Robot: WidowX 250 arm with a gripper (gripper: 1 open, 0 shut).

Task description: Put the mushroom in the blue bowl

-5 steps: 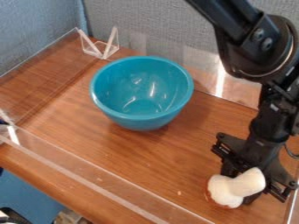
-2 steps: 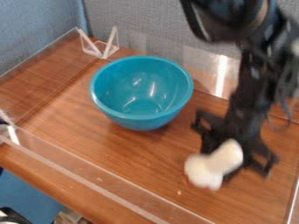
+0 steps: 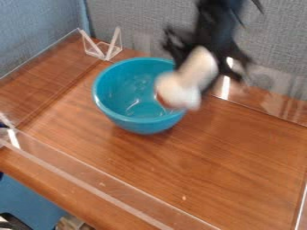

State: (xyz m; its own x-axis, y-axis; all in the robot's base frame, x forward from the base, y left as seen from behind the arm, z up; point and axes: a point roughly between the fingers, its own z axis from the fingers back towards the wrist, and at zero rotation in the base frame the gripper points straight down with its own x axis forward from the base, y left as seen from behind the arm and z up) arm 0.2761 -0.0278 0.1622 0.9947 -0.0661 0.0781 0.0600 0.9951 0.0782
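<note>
The blue bowl [image 3: 118,115] stands upright on the wooden table, left of centre. My gripper [image 3: 199,63] is motion-blurred and hangs over the bowl's right rim, shut on the mushroom [image 3: 182,84]. The mushroom's cream-white body shows, tilted down and to the left, in the air just above the rim. The blur softens its cap. The dark arm rises from the gripper to the top edge of the view.
A white wire stand [image 3: 102,43] sits at the back left corner. Low clear plastic walls [image 3: 72,166] run around the wooden table [image 3: 222,157]. A blue-grey panel backs the scene.
The gripper has lifted the mushroom from the table's front right corner and carried it up and to the left, to above the bowl's right rim. The bowl has not moved.
</note>
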